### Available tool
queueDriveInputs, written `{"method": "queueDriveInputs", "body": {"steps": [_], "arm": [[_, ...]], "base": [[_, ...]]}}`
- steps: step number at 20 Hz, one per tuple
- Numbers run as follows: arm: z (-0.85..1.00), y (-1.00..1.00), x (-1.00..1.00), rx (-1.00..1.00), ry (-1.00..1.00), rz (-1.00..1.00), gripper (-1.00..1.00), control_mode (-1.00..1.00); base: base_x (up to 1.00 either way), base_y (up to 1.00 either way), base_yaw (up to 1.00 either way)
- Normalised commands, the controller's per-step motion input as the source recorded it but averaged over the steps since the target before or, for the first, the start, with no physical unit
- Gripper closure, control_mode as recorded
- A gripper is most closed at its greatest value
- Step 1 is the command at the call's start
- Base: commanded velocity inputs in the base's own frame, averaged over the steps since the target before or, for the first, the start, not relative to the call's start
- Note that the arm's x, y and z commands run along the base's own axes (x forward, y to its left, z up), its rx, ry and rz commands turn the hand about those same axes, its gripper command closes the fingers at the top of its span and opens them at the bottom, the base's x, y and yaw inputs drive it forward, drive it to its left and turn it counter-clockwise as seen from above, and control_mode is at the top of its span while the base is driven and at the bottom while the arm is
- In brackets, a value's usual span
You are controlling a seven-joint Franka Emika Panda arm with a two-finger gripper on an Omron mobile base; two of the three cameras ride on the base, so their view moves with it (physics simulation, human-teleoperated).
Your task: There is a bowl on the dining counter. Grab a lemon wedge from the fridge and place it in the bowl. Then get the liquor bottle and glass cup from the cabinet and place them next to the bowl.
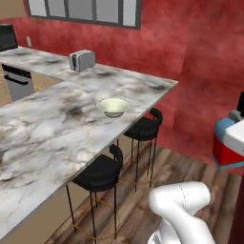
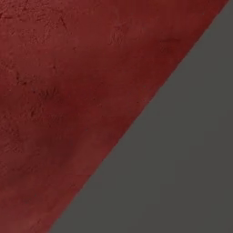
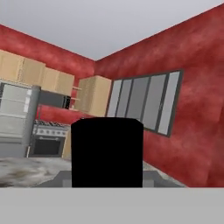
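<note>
The pale bowl [image 1: 113,106] sits on the marbled dining counter [image 1: 43,128], near its stool-side edge. At the right edge of the left base view, my gripper [image 1: 237,137] is shut on nothing; my wrist's red and blue parts show off the counter's side, above the floor. In the hand view my closed black fingers stand straight ahead. Far off are the grey fridge [image 3: 15,122] and the tan wall cabinet [image 3: 94,94]. The lemon wedge, the liquor bottle and the glass cup are out of view.
A toaster [image 1: 82,60] stands at the counter's far end. Two black stools [image 1: 97,176] [image 1: 143,128] are tucked under its near edge, over wood floor. A red wall [image 2: 59,91] and a flat grey surface [image 2: 182,159] lie close before the right base camera. A window [image 3: 146,103] is ahead.
</note>
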Motion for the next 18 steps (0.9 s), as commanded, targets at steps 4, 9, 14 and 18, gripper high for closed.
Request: {"method": "queueDriveInputs", "body": {"steps": [4,9,14,18], "arm": [[0.00,0.00,0.00,0.00,0.00,0.00,1.00,1.00],[0.00,0.00,0.00,0.00,0.00,0.00,1.00,1.00],[0.00,0.00,0.00,0.00,0.00,0.00,1.00,1.00],[0.00,0.00,0.00,0.00,0.00,0.00,1.00,1.00]], "base": [[0.79,-0.53,0.47],[0.46,-0.64,0.47],[0.21,-0.67,0.47],[0.35,-0.65,0.50]]}}
